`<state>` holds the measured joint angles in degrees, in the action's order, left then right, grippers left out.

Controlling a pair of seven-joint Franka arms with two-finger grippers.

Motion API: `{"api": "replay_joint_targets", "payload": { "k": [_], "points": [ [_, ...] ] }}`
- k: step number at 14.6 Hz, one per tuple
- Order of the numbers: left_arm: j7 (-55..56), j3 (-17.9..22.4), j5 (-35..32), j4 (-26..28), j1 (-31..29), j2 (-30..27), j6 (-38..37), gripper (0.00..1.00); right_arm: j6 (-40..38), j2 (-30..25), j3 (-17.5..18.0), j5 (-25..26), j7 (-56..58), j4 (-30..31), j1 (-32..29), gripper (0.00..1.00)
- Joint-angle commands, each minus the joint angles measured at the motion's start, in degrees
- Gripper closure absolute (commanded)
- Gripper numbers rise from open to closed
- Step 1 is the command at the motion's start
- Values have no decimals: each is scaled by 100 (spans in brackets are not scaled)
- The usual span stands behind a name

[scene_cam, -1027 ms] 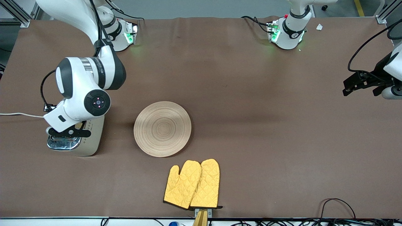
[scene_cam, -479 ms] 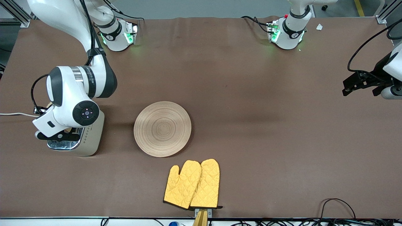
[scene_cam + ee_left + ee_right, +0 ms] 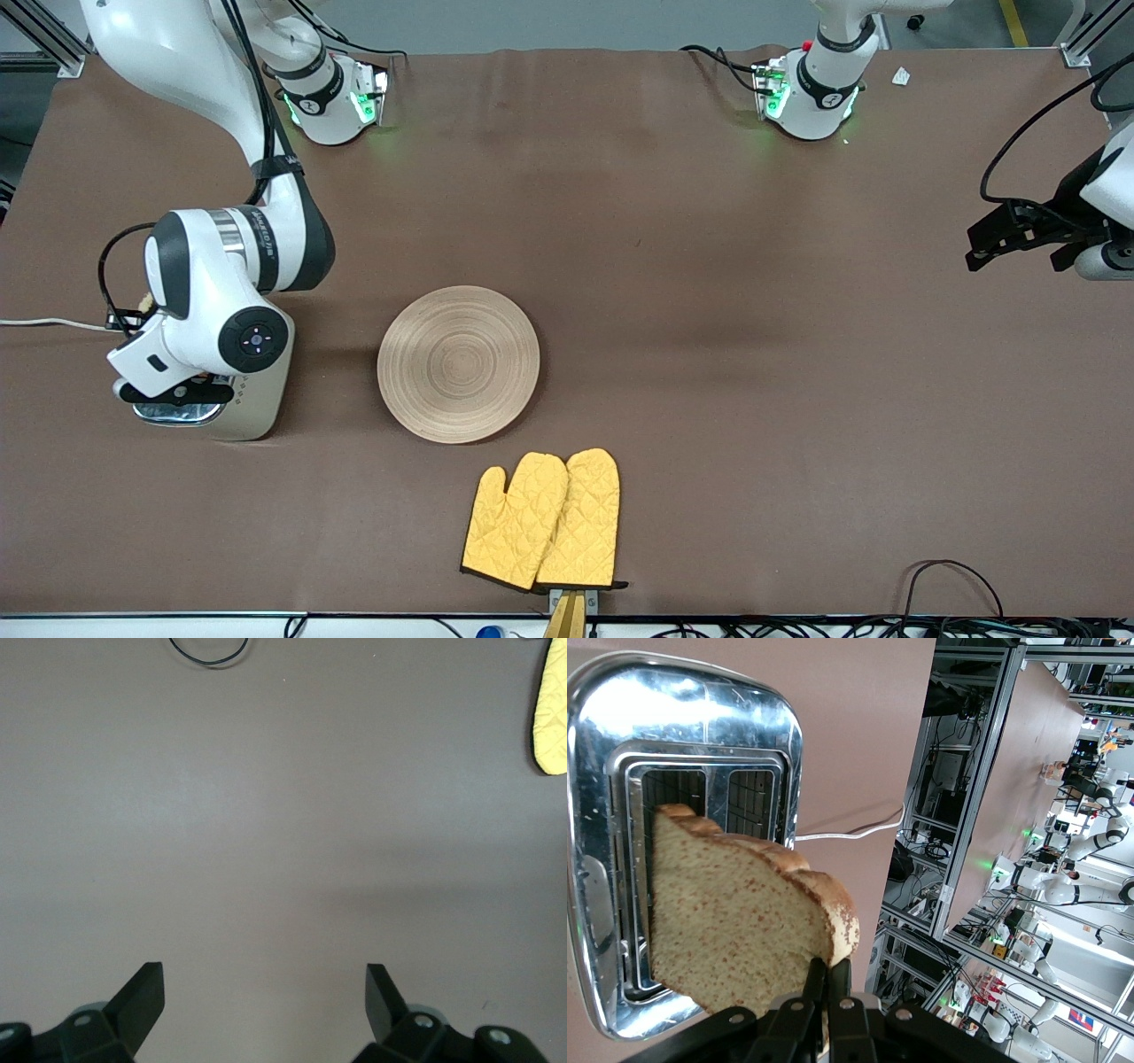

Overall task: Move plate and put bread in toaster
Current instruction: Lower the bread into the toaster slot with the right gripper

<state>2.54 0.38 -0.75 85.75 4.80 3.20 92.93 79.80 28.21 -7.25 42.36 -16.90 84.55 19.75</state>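
bread (image 3: 735, 921) in right pincer (image 3: 827, 988) over toaster (image 3: 691, 753); plate (image 3: 458, 363) beside.

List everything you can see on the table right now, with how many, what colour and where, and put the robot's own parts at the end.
plate: one, light wood, bare, on the table between the toaster and the oven mitts.
toaster: one, cream with chrome top, at the right arm's end of the table, both slots empty.
bread: one slice, brown speckled, held above the toaster's slots.
oven mitts: two, yellow, side by side, nearer the front camera than the plate.
white cord: one, running off the table edge from the toaster.
table: one, brown cover.
right hand: shut on the bread's edge, over the toaster.
left hand: open, waiting over bare table at the left arm's end.
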Motion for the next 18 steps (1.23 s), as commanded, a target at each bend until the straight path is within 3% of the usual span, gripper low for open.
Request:
{"api": "replay_joint_targets", "payload": {
  "k": [1,11,13,18],
  "points": [
    [45,15,-48,48,39,-48,23,0,62,44,74,132,29,26,-68,100],
    [36,15,-48,48,39,-48,23,0,607,457,74,53,-32,26,-156,99],
    [45,15,-48,48,39,-48,23,0,625,466,83,18,-59,17,-165,94],
    [27,15,-48,48,30,-48,23,0,599,537,92,-526,-164,-35,-95,15]
  ]
}}
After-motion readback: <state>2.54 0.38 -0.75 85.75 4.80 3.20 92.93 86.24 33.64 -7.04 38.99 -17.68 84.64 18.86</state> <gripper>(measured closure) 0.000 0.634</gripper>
